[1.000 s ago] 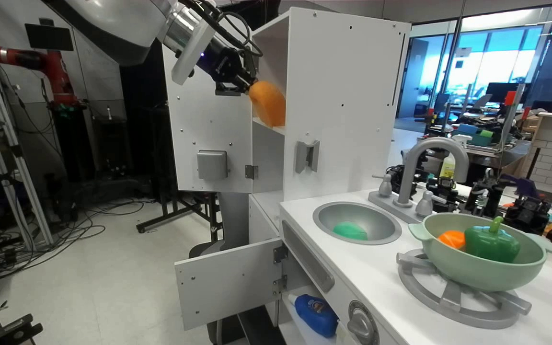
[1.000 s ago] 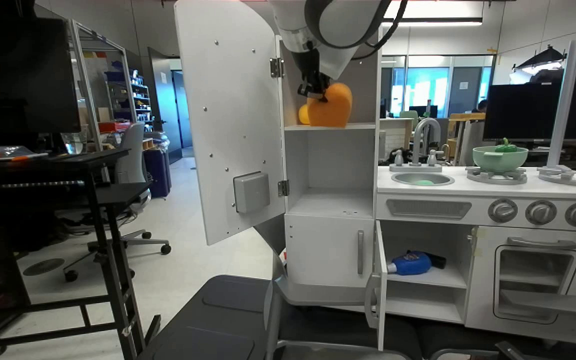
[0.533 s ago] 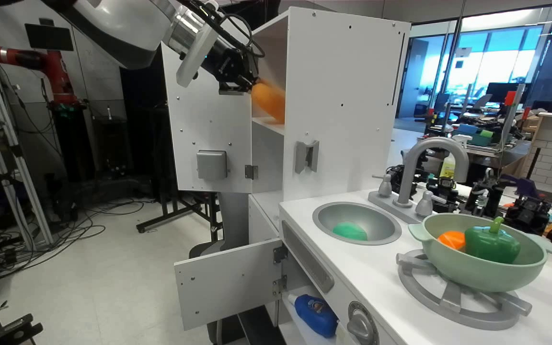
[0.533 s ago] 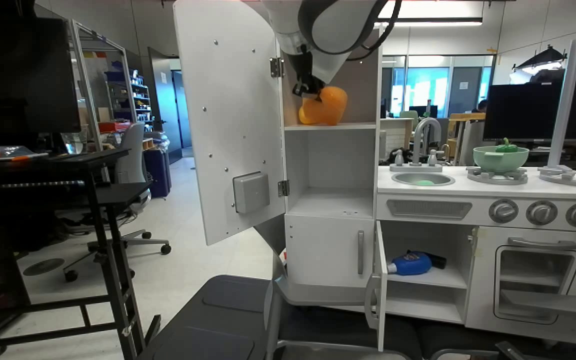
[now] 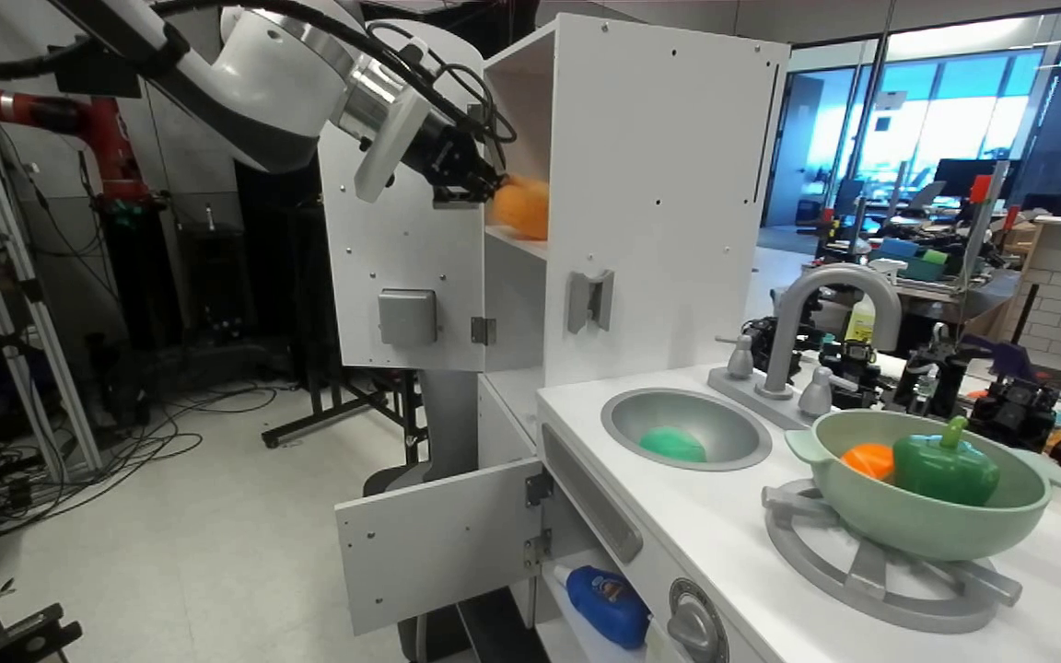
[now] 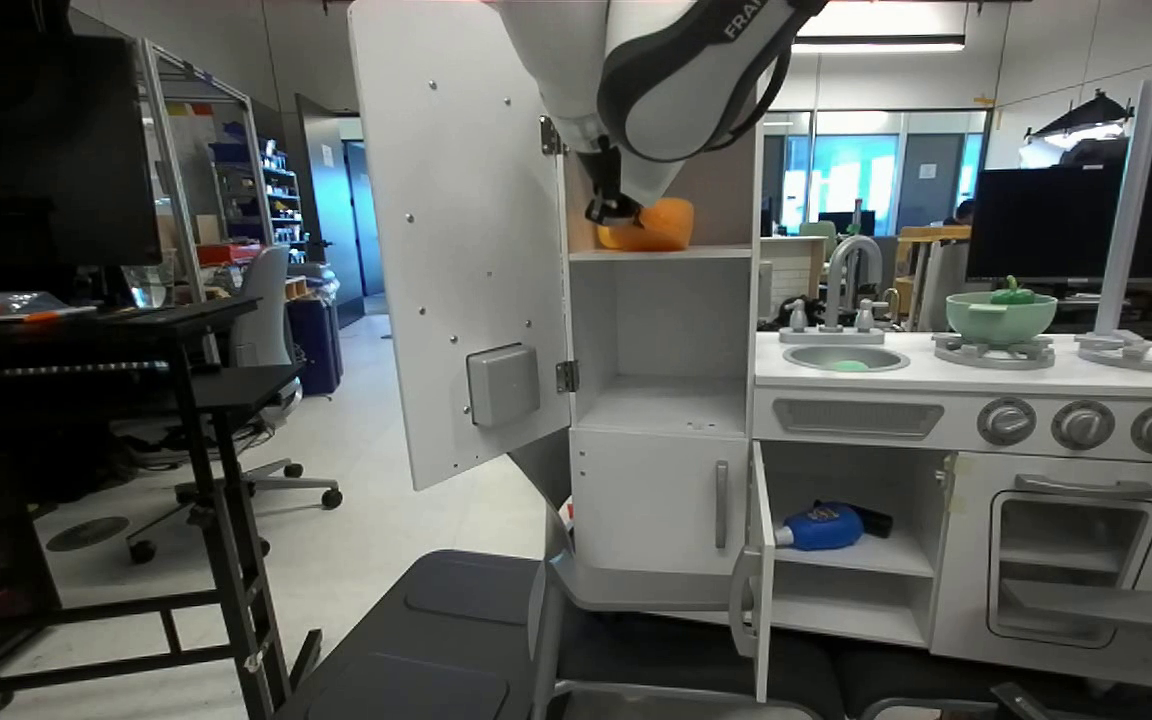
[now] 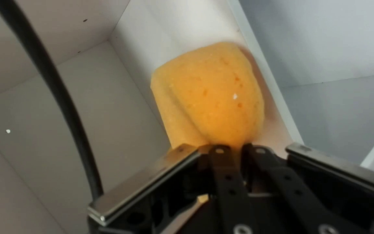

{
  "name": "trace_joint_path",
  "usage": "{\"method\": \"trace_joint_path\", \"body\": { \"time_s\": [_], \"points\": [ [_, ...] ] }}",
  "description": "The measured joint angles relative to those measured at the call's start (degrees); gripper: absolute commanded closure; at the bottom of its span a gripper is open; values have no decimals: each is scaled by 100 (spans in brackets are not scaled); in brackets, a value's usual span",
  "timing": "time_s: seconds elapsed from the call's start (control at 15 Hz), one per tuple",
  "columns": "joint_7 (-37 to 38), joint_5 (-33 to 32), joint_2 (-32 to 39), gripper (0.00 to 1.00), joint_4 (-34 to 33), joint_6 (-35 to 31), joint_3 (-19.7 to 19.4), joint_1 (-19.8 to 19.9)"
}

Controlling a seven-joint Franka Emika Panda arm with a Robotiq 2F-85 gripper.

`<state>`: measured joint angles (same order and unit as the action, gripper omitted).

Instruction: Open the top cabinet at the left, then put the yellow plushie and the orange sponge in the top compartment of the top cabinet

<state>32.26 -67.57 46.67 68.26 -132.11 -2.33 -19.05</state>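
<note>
The tool [image 7: 237, 152] is pinching the orange sponge [image 7: 222, 94], fingertips pressed into it, right inside the top compartment [image 6: 726, 185]! The wrist view has it bent over, a crease down its side, lying close to the front edge of the shelf [image 6: 726, 253]. In an exterior view it sits low and squat, and what looks like the yellow plushie [image 6: 606, 237] peeps out at its left, below the tool, too hidden to be sure. The white arm [image 5: 286, 101] slants down from above. And the top cabinet [image 5: 659, 166] is wide open, its arch-topped door [image 6: 466, 250] swung well out, a grey box [image 6: 504, 385] fixed to the inner face. Lower down, the low door [image 5: 438, 543] stands open too, with a blue bottle [image 6: 821, 527] lying on its side inside the cupboard [image 6: 836, 470]. Over to the bench [image 5: 715, 525]: a green toy [image 5: 673, 444] rests in the sink [image 5: 724, 433], the tap [image 5: 781, 341] standing behind it. On the burner [image 5: 867, 571] sits the pale green pot [image 5: 926, 525], a green pepper [image 5: 945, 470] and a small orange piece [image 5: 867, 459] side by side within.
</note>
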Motion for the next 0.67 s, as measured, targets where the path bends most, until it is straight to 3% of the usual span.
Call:
{"method": "trace_joint_path", "body": {
  "time_s": [0.07,0.13,0.67],
  "points": [
    [30,-19,66,97,-68,9,-19,-2],
    [60,-46,127,71,-135,21,-33,-6],
    [114,-43,506,15,-559,99,-92,-2]
  ]
}}
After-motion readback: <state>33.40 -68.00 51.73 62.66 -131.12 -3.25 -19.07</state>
